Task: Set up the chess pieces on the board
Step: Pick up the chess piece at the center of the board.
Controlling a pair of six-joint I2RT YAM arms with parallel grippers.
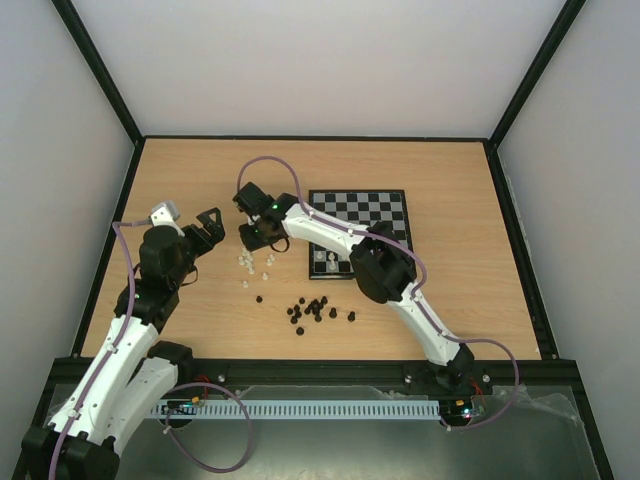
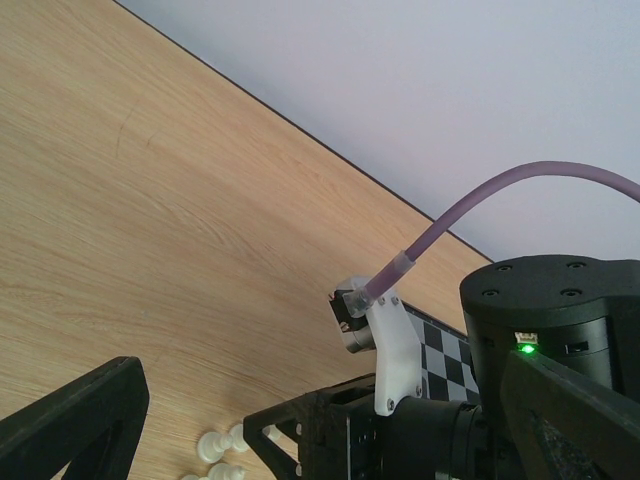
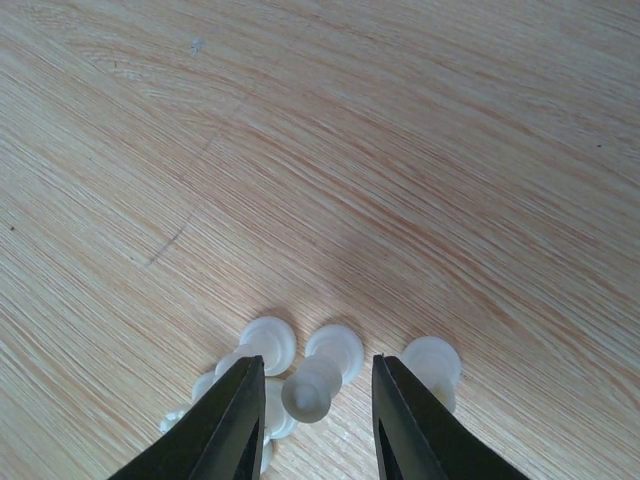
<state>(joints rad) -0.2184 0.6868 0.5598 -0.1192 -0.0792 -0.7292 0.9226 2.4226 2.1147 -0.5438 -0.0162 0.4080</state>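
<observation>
Several white chess pieces (image 1: 254,262) lie scattered on the wood left of the board (image 1: 392,206). My right gripper (image 1: 250,236) is lowered over them. In the right wrist view its jaws (image 3: 318,364) stand open on either side of one standing piece (image 3: 320,382), with a gap on both sides. More white pieces (image 3: 266,342) lie by the left finger and one (image 3: 432,362) by the right. Two white pieces (image 1: 326,261) stand on the board's near edge. My left gripper (image 1: 207,226) hovers open and empty left of the pile, its fingers (image 2: 80,420) spread wide.
A cluster of small black pieces (image 1: 316,310) lies on the table in front of the board. The right arm's wrist and purple cable (image 2: 500,190) fill the left wrist view, close to my left gripper. Dark rails border the table.
</observation>
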